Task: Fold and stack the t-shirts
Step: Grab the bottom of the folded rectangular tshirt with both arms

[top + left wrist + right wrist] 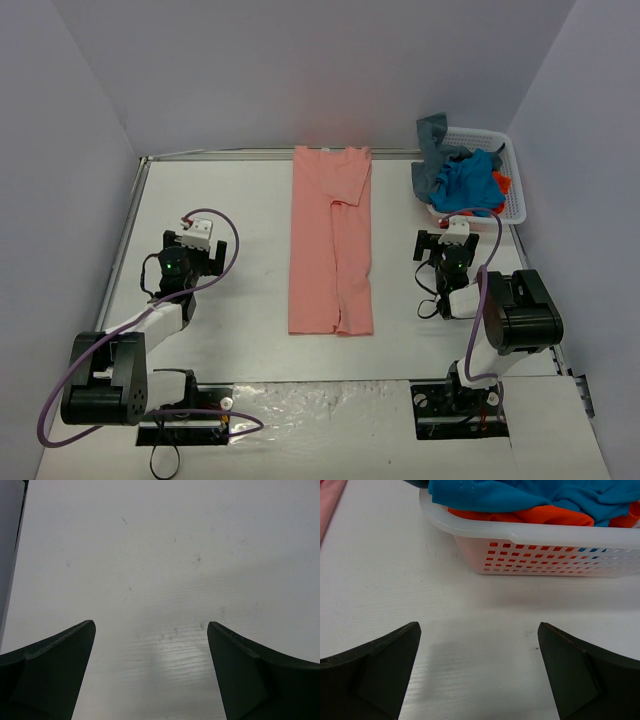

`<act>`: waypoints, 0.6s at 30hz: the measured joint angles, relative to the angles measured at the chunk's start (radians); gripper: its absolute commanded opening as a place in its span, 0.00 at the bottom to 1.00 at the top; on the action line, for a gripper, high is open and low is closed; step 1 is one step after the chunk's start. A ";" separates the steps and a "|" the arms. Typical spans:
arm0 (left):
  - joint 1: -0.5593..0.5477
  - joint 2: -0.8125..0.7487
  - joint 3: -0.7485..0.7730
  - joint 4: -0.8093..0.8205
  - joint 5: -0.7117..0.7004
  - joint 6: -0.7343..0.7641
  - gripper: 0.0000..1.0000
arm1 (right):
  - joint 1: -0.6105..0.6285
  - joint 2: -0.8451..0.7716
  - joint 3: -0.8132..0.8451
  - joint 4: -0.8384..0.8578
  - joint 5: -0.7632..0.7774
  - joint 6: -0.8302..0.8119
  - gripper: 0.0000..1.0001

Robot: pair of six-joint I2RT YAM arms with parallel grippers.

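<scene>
Top: I log salmon-pink t-shirt (330,245), folded lengthwise, centre; blue t-shirt (468,182) and grey-blue t-shirt (432,150) heaped in far-right basket (516,195).
Left wrist: left gripper (150,627) spread over table (160,550).
Right wrist: right gripper (479,627) spread, near basket; orange-red t-shirt (545,516), seemingly under blue.

Legible markings: none. No readable text, label, brand, number or sign on the salmon-pink t-shirt (330,240), the heaped t-shirts (465,182), basket (545,534), counter (240,200), left claw (151,624) or right claw (478,625).
</scene>
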 measured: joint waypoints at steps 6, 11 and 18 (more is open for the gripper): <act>0.000 0.000 0.000 0.000 0.000 0.000 0.94 | 0.000 0.000 0.000 0.000 0.000 0.000 1.00; 0.000 -0.002 0.001 -0.014 -0.011 0.002 0.94 | 0.000 0.000 0.003 0.000 -0.001 0.000 1.00; 0.000 -0.045 0.034 -0.080 -0.042 0.016 0.94 | -0.001 0.000 0.005 0.000 -0.002 0.000 1.00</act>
